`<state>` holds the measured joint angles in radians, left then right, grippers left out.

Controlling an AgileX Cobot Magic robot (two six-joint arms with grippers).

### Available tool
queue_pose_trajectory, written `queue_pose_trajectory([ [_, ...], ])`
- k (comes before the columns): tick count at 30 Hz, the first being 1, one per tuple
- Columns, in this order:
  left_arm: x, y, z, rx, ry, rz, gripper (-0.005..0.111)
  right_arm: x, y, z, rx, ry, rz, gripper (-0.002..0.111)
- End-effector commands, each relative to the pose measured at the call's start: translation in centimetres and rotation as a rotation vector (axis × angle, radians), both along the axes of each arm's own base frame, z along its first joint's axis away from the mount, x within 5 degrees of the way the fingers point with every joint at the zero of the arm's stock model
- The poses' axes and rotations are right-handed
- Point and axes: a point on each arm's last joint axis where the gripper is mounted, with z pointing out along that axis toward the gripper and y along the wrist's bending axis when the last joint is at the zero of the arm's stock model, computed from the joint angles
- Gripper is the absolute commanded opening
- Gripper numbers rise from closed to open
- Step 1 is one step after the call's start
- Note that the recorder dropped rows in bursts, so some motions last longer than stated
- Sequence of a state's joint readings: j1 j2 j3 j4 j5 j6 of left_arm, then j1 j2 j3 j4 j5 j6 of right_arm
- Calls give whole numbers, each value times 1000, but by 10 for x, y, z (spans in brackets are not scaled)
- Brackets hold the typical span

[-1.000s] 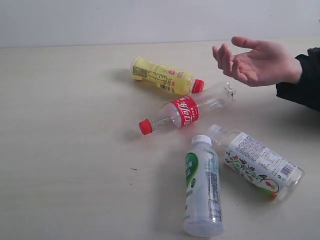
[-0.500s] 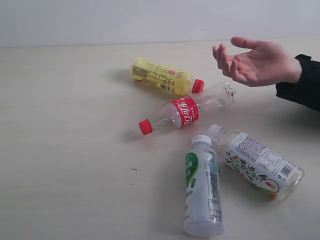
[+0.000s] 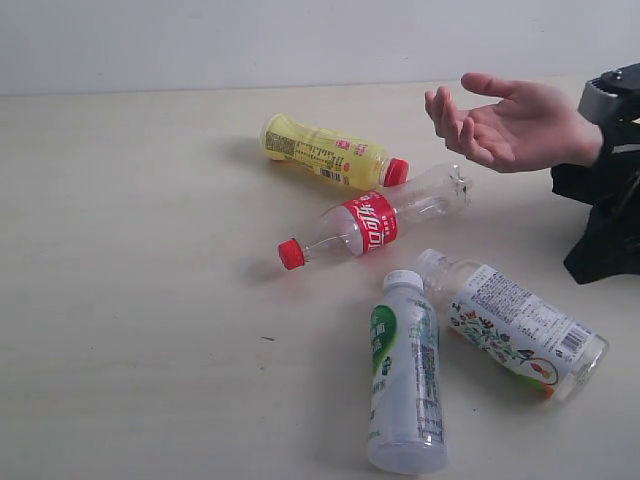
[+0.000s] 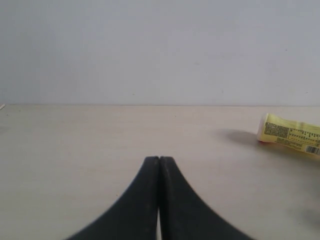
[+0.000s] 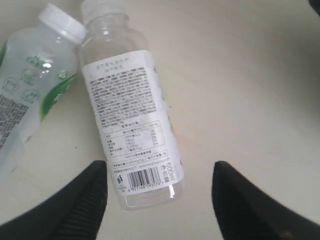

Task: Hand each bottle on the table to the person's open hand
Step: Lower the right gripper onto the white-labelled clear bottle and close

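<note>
- Left gripper [image 4: 159,160]: matte black jaws, smooth, curved, tapering.
- Right gripper [image 5: 160,170]: black jaws, broad and rounded.
- Right arm [image 3: 612,240]: black casing, grey cap.
- Person's sleeve [image 3: 570,183]: black.

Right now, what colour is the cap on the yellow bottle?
Red cap, clearest in the exterior view.

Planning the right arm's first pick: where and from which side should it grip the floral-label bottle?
On the floral-label bottle, likely the labelled body near its base, coming down from above. It lies on its side with its cap end crowding the white-green bottle; the base end has bare table either side for the open right gripper.
</note>
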<state>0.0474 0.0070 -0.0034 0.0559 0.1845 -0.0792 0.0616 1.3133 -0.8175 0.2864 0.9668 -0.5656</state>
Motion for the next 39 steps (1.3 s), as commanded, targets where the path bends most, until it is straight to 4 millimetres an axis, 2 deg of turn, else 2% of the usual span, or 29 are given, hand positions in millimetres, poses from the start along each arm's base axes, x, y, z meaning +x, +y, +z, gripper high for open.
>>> queue_pose_trajectory([
  [1, 0, 0, 0, -9, -8, 3, 0, -1, 10, -3, -3, -22, 151, 66],
  [8, 0, 0, 0, -9, -8, 3, 0, -4, 46, -26, -114, -21, 392, 66],
  [12, 0, 0, 0, -9, -8, 3, 0, -1, 59, -37, -140, -21, 415, 72],
  [24, 0, 0, 0, -9, -8, 3, 0, 12, 59, -67, -192, 64, 361, 73],
  [32, 0, 0, 0, -9, -8, 3, 0, 17, 54, -70, -255, 50, 297, 73],
  [39, 0, 0, 0, -9, -8, 3, 0, 20, 55, -69, -244, 18, 291, 85],
])
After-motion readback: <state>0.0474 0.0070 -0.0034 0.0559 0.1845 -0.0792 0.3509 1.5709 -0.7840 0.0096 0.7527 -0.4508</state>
